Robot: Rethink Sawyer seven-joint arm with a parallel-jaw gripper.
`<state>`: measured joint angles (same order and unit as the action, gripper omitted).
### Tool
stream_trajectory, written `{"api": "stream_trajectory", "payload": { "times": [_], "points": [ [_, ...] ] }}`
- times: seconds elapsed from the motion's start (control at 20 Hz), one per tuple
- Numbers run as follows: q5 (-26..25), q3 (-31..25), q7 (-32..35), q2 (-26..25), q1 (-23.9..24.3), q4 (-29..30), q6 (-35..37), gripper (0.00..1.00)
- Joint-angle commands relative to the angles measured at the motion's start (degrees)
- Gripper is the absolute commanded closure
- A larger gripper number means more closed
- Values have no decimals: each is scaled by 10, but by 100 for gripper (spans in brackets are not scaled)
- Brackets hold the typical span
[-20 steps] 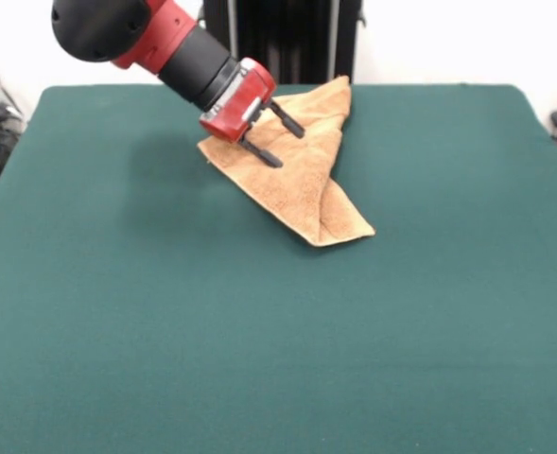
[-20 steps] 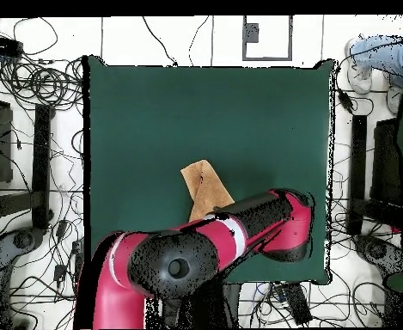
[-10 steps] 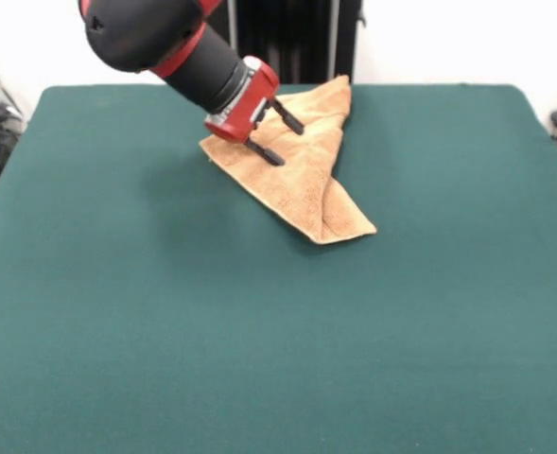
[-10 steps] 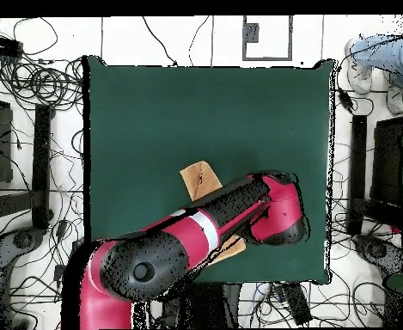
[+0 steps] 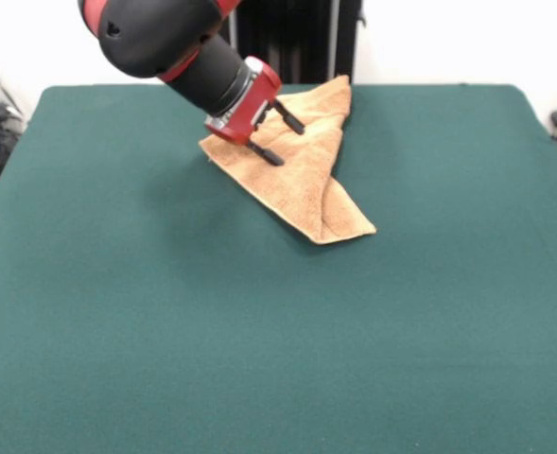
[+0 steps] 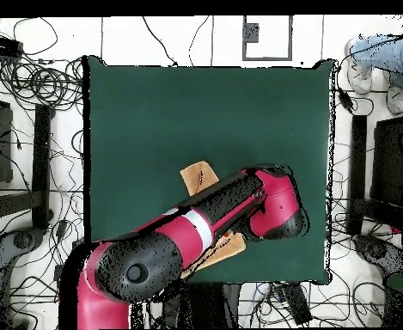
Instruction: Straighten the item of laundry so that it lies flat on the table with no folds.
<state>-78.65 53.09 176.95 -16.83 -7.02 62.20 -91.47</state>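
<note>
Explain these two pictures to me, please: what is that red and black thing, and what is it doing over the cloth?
The red and black thing is a robot arm. At its end sits its tool, two thin dark fingers that stand apart, so it is open and holds nothing. One picture is taken from across the table and faces the robot; the other looks straight down from above, where the arm hides much of the cloth. On the large dark green felt-covered table lies a small orange-tan terry towel, folded over itself into a rough triangle near the far edge, so not yet flat. The tool hangs just over the towel's upper part; whether its tips touch the cloth I cannot tell. At the top right corner of the overhead picture a person's legs show beyond the table.
</note>
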Motion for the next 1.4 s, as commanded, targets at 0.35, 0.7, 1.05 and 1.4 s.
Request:
{"api": "stream_trajectory", "payload": {
  "times": [0.35, 0.7, 1.05, 1.4],
  "points": [
    [-74, -25, 448, -180, -72, -14, 157, 0],
    [-41, 16, 439, -199, -94, 7, 242, 0],
    [-20, 13, 417, -204, -89, 6, 264, 0],
    [-14, 7, 408, -205, -82, -1, 265, 0]
  ]
}}
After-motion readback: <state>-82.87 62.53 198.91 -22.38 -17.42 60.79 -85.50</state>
